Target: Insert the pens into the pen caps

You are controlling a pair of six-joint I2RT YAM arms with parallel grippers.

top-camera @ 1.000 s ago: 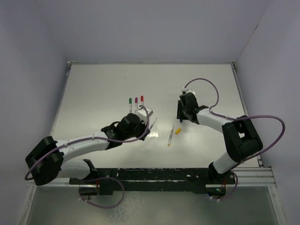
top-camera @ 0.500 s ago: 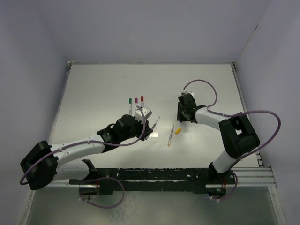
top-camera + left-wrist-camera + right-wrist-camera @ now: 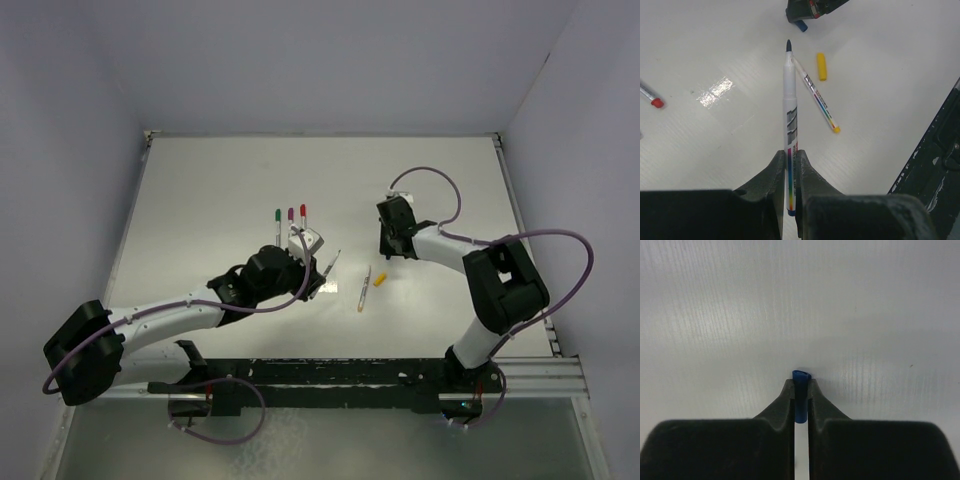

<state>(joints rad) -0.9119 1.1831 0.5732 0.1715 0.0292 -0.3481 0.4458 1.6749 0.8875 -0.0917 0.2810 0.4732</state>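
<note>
While the left arm stretches low across the white table [image 3: 220, 180] from its base at 7 o'clock towards the centre, the left gripper [image 3: 790, 162] is pinched tight on the rear end of a thin silver-grey stick pen with a dark blue tip [image 3: 789, 85]. That pen juts forward from the jaws, bare tip leading, above the tabletop.

From its base at 5 o'clock the right arm rises, folds sharply at the elbow and reaches back towards the centre. The right gripper [image 3: 800, 390], at about 2 o'clock from the left one, has its jaws drawn in narrow on a small blue plastic cap [image 3: 800, 376]. I cannot tell whether the cap touches the table.

Between the two grippers lies a loose silver-grey pen with a yellow tip [image 3: 815, 95], and a yellow-orange bullet-shaped cap [image 3: 822, 66] rests near it at its 1 o'clock, apart from it. At 11 o'clock of the left gripper three capped pens lie side by side: a green-capped pen [image 3: 277, 222], a magenta-capped pen [image 3: 290, 220] and a red-capped pen [image 3: 303, 217].
</note>
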